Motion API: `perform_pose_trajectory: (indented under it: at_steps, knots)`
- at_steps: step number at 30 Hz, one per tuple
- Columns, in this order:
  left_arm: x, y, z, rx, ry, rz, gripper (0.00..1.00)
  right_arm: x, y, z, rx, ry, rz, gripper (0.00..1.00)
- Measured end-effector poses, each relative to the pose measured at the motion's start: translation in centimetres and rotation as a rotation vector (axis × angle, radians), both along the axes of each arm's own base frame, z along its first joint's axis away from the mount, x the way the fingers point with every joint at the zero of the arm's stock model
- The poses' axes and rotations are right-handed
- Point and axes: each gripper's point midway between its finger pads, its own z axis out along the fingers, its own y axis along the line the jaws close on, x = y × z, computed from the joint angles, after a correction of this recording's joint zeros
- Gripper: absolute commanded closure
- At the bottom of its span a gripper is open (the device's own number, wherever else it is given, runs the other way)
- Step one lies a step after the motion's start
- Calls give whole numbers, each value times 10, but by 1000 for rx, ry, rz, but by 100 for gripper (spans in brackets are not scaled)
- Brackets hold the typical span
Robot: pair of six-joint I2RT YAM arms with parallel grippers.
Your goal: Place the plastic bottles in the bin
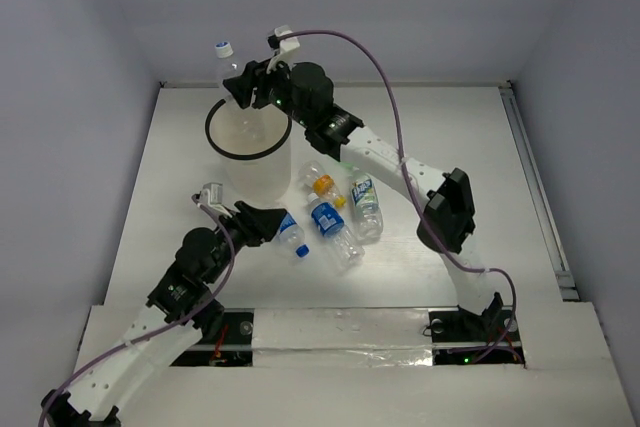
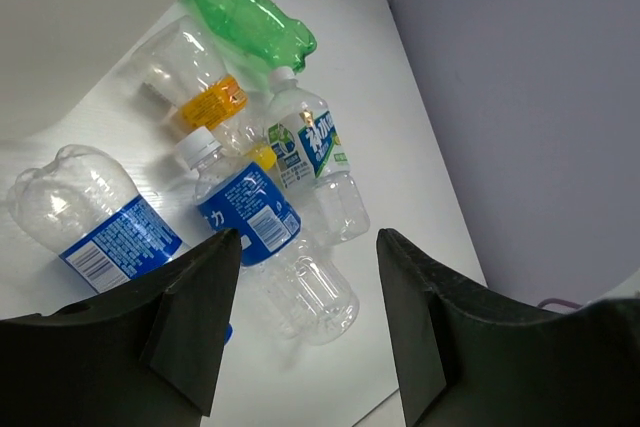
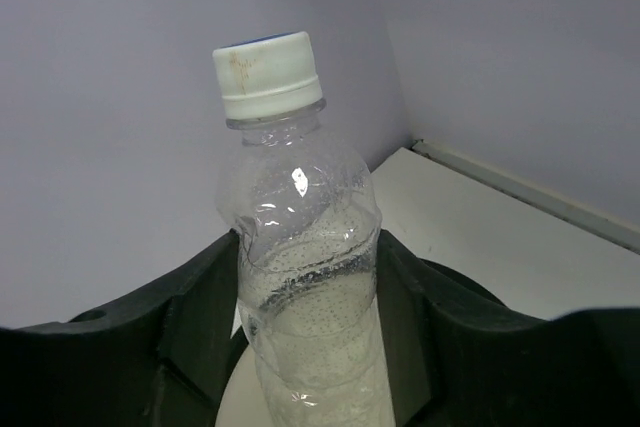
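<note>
Right gripper (image 3: 305, 292) is clamped on a clear bottle (image 3: 300, 237). The bottle is upright, white cap (image 3: 268, 72) up, no label showing. Right arm (image 1: 385, 162) reaches far forward and left with the elbow bent. It holds the bottle over the opening of the bin (image 1: 250, 179), its lower end inside.

Left gripper (image 2: 308, 267) has its fingers wide apart, nothing between them. Left arm (image 1: 190, 277) is folded low, gripper just beside a lying blue-label bottle (image 2: 95, 222); contact unclear.

Beyond it on the counter (image 1: 480, 147), lying close together right of the bin:
- a second, white-capped blue-label bottle (image 2: 262, 227)
- a bottle with a blue-green-white label (image 2: 312, 147)
- an orange-label bottle (image 2: 195, 82)
- a green bottle (image 2: 250, 17)

Label print is too small to read, no brand legible.
</note>
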Motion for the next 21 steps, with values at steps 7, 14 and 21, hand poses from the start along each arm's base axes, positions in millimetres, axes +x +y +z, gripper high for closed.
perform_pose_trajectory:
  at_steps: [7,14,21]
  knots:
    - [0,-5,-7,-12,46,-12,43,-14,-5,-2,8,-24,10,19]
    - [6,-11,-27,29,114,-12,38,-21,-14,-8,-10,-25,4,14]
    - [6,-30,-43,115,189,-40,38,-51,-60,19,-15,-60,-30,78]
